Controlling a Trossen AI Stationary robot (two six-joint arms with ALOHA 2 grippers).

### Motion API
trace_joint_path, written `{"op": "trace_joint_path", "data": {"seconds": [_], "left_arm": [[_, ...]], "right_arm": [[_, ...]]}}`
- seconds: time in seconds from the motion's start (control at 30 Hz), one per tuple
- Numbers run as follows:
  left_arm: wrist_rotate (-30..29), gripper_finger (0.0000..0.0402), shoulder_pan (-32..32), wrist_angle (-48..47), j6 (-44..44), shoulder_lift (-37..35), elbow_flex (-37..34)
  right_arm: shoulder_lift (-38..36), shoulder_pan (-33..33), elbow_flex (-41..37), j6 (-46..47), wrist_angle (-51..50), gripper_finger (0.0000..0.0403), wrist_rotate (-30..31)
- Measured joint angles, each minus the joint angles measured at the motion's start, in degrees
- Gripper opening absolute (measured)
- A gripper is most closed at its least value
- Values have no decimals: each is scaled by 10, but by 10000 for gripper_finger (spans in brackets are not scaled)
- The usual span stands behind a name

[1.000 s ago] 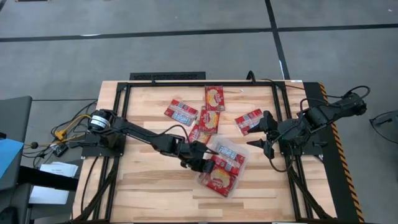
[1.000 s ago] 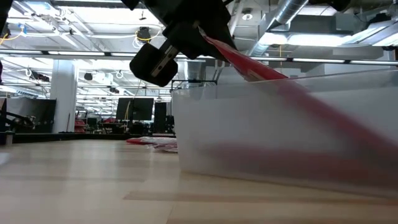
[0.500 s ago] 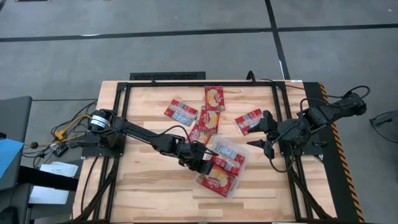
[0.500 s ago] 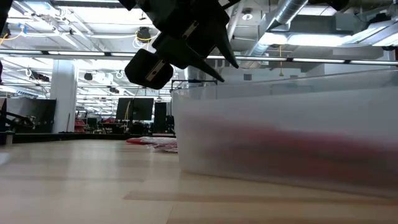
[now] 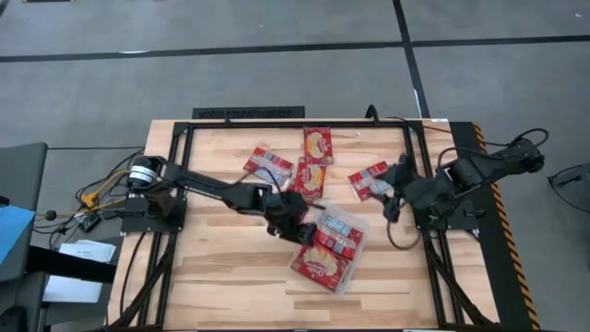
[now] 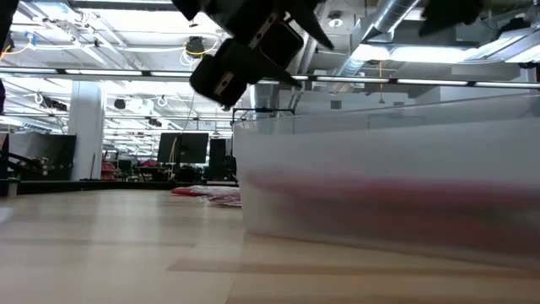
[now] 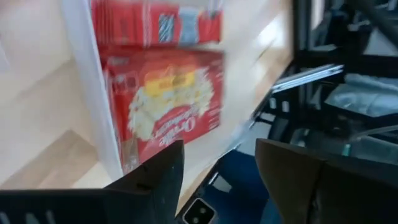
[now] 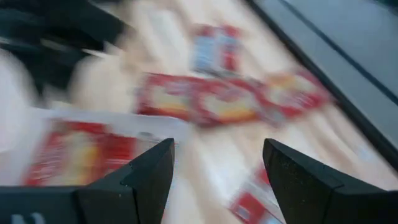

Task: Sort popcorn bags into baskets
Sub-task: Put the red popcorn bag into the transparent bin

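The clear tray (image 5: 358, 224) sits near the table's middle and holds two red popcorn bags (image 5: 318, 265) (image 5: 339, 236), which lie flat. My left gripper (image 5: 293, 219) hovers open at the tray's far-left corner and holds nothing. In the left wrist view (image 7: 219, 146) it looks down on a bag (image 7: 166, 106) inside the tray wall (image 7: 93, 106). Several more bags lie flat on the table (image 5: 268, 164) (image 5: 318, 143) (image 5: 311, 177). My right gripper (image 5: 395, 187) is open beside the right-hand bag (image 5: 369, 179) and looks across the bags in its wrist view (image 8: 219, 143).
The low view shows the tray's near wall (image 6: 388, 177) close up, with the red of a bag (image 6: 396, 181) behind it and my left gripper (image 6: 253, 38) above. A black frame (image 5: 184, 129) runs round the table. Bare wood lies toward the near-left corner (image 5: 221, 267).
My left gripper let go of a tilted bag over the tray. The bag dropped flat inside. The gripper then rose and drew back toward the far edge. My right gripper swung and shifted slightly toward the right-hand bag.
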Motion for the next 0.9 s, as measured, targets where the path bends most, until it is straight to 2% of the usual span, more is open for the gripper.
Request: {"op": "trace_joint_path", "data": {"seconds": [0.17, 0.3, 0.4, 0.53, 0.6, 0.73, 0.83, 0.9], "left_arm": [[-2, 190, 38, -31, 50, -58, 0], [-14, 190, 65, -52, 98, -104, 0], [-35, 190, 79, -63, 126, -130, 0], [-46, 190, 103, -97, 157, -155, 0], [-42, 190, 121, -113, 173, -165, 0], [-39, 190, 155, -162, 214, -186, 0], [-41, 190, 187, -233, 268, -196, 0], [-63, 190, 214, -301, 321, -199, 0]], "right_arm": [[27, -80, 0, 61, -102, 270, 1], [57, -149, -2, 63, -111, 270, -23], [72, -208, -35, 37, -65, 270, -64], [80, -289, -105, 1, 78, 270, -193], [90, -322, -134, 7, 128, 270, -226], [105, -370, -164, 33, 130, 270, -232], [112, -378, -167, 33, 129, 270, -233], [118, -373, -167, 33, 141, 270, -233]]}}
